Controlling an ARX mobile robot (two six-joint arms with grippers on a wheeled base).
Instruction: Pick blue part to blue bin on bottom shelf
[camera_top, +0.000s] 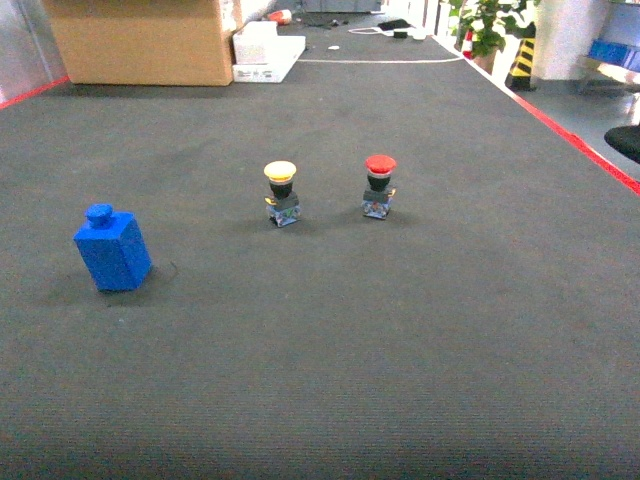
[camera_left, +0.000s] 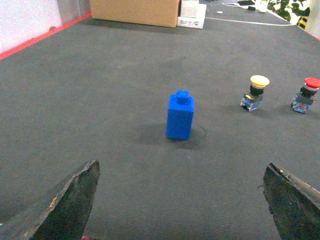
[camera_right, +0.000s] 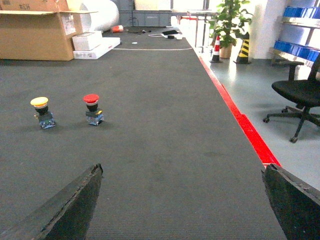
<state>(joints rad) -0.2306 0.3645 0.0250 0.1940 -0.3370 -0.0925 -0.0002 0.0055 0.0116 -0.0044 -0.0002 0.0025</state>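
Left of the yellow button (camera_top: 280, 172), well apart, the blue part (camera_top: 112, 249) stands upright on grey carpet (camera_top: 400, 330), straight ahead of the spread-open left gripper (camera_left: 182, 200); the right gripper (camera_right: 182, 200), equally spread, faces elsewhere.

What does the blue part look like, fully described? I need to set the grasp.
The blue part is a plain, solid-looking blue block, taller than wide, with a short round stud on top. It stands upright on the dark carpet, leaning slightly in the head view, left of both pushbuttons. Only the carpet touches it.
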